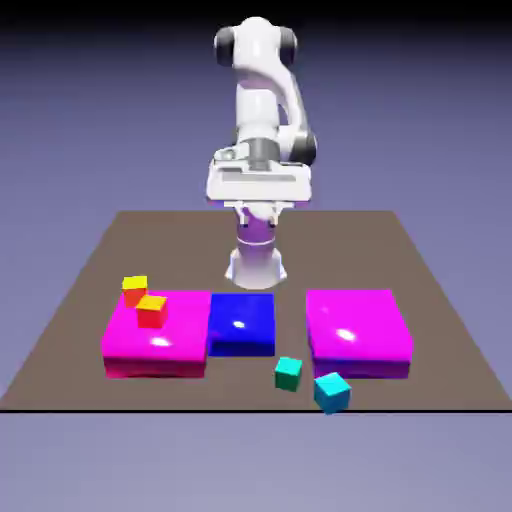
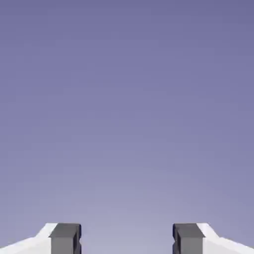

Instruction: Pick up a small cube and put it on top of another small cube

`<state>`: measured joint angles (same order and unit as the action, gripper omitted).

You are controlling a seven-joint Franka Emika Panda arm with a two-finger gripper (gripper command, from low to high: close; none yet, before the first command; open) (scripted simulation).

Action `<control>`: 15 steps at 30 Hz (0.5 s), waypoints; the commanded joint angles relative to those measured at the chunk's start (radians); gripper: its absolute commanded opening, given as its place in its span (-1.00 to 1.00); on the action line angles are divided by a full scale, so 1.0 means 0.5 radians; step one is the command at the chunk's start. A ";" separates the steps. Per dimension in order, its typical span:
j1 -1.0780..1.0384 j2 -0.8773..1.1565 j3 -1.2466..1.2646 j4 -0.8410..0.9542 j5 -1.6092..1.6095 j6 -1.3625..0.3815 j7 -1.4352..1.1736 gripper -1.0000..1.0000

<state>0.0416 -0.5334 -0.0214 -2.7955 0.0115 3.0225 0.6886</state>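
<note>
Hovering high over the table's far side, gripper (image 1: 257,212) has its tips spread apart with nothing between them; the hand view shows only backdrop past the fingertips (image 2: 65,238), so no cube is lined up yet. Teal cube (image 1: 289,373) sits on the table (image 1: 440,300) near the front edge, just in front of the blue block (image 1: 241,322); cyan cube (image 1: 332,391) is just beside it, toward the exterior view's right, apart. Both stand clear of the magenta slabs (image 1: 357,328), so a top-down grasp looks unobstructed. Red and yellow cubes (image 1: 151,311) rest on the other slab, irrelevant. Judged stage: pre-approach, nothing picked
</note>
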 commanded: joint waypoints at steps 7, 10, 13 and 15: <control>0.344 0.425 -0.249 0.168 0.134 -0.169 -0.609 0.00; 0.491 0.608 -0.356 0.240 0.191 -0.241 -0.870 0.00; 0.639 0.790 -0.462 0.312 0.248 -0.314 -1.131 0.00; 0.737 0.912 -0.533 0.360 0.286 -0.362 -1.305 0.00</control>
<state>0.4121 -0.0776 -0.2881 -2.6158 0.1545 2.8415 0.0362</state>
